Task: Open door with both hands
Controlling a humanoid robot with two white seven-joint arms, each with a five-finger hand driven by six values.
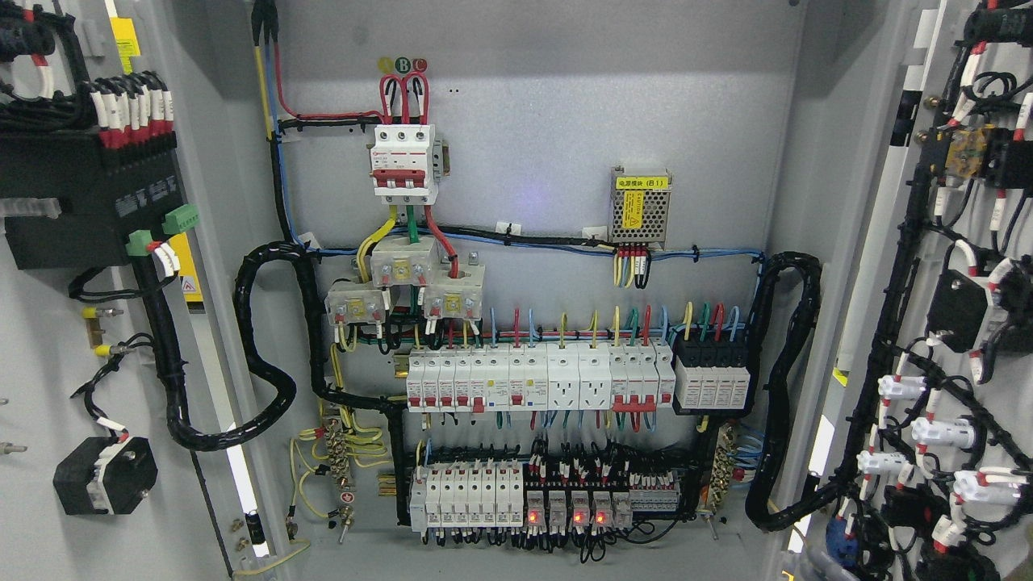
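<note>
Both tall doors, left door [48, 339] and right door [960, 323], swing outward from the cabinet [549, 145]; no hand shows, fingers cannot be told.

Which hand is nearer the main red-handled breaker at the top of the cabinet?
Neither can be judged: no hand or arm is in view. The breaker sits high on the back panel, both doors open.

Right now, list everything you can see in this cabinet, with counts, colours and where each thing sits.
Left door: one, grey, swung open at left, wired parts on its inner face.
Right door: one, grey, open at right, black cable loom.
Main breaker: one, white and red, top centre.
Power module: one, metal with yellow label, upper right.
Breaker rows: two, white, lower centre.
Red lamps: three lit, bottom row.
Robot hands: none in view.
</note>
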